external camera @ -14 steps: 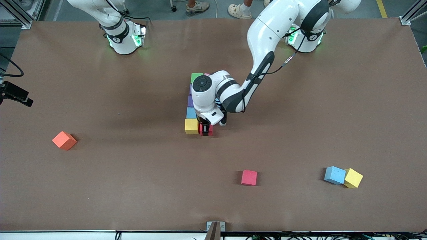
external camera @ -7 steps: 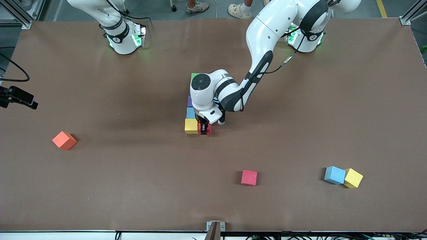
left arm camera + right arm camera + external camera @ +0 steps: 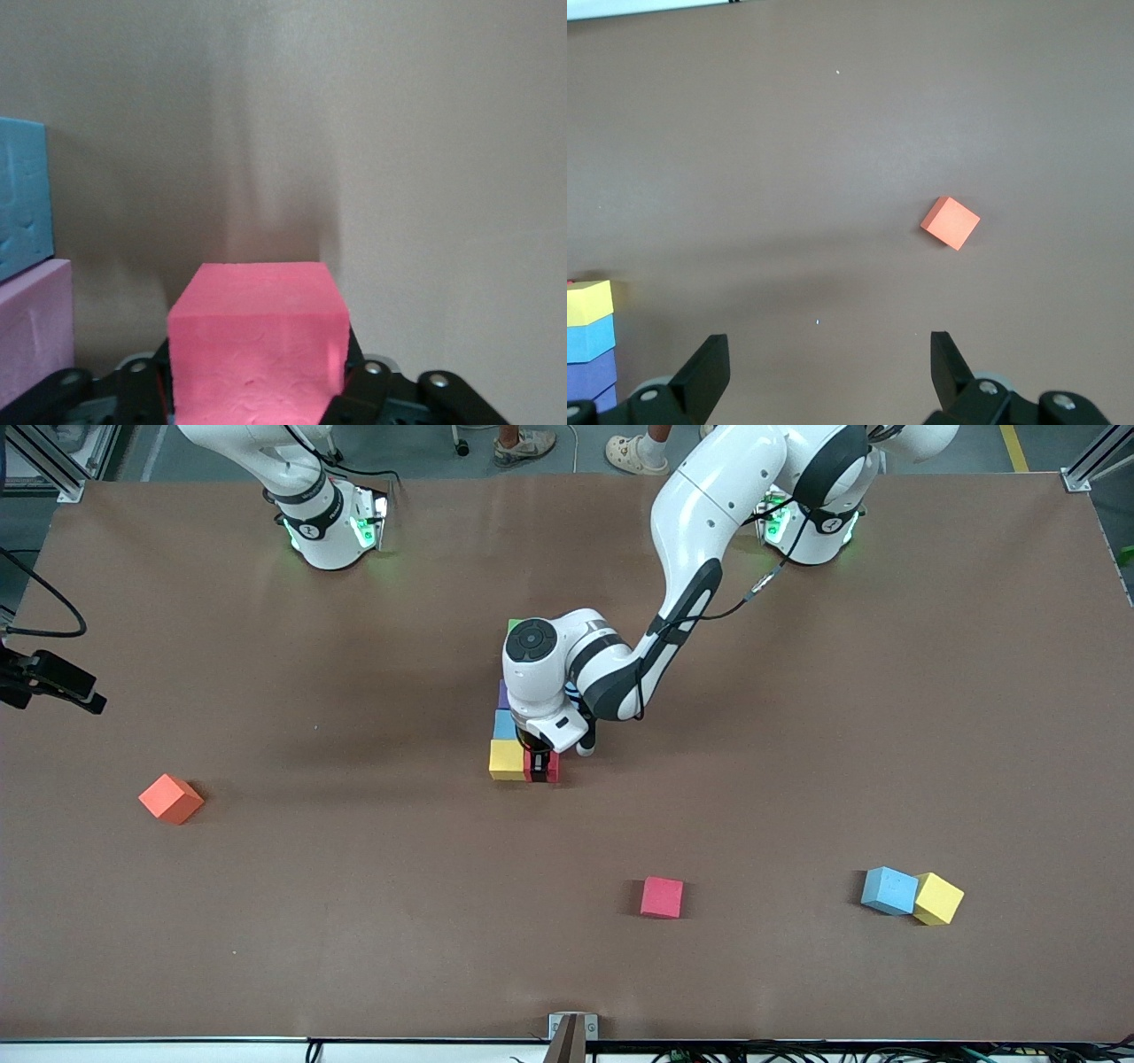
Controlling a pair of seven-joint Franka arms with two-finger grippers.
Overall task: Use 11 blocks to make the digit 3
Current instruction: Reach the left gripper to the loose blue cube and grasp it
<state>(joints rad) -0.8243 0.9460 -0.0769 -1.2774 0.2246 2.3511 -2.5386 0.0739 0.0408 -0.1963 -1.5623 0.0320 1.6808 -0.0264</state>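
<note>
A column of blocks stands mid-table: green (image 3: 514, 625), purple (image 3: 503, 693), light blue (image 3: 504, 725) and yellow (image 3: 507, 759), partly hidden under the left arm's wrist. My left gripper (image 3: 541, 767) is down at the table, opening around a red block (image 3: 553, 767) that sits against the yellow one. In the left wrist view the red block (image 3: 257, 345) fills the left gripper (image 3: 257, 394), with light blue (image 3: 22, 199) and purple (image 3: 31, 328) cubes beside it. My right gripper (image 3: 826, 367) hangs open and empty above bare table.
Loose cubes lie nearer the front camera: a pink one (image 3: 662, 896), then a light blue (image 3: 889, 890) and a yellow (image 3: 938, 898) touching, toward the left arm's end. An orange cube (image 3: 171, 798) lies toward the right arm's end, also in the right wrist view as the orange cube (image 3: 951, 223).
My left gripper has slid the red block a little toward the right arm's end, up against the yellow block. The right arm has moved a little further in over the table.
</note>
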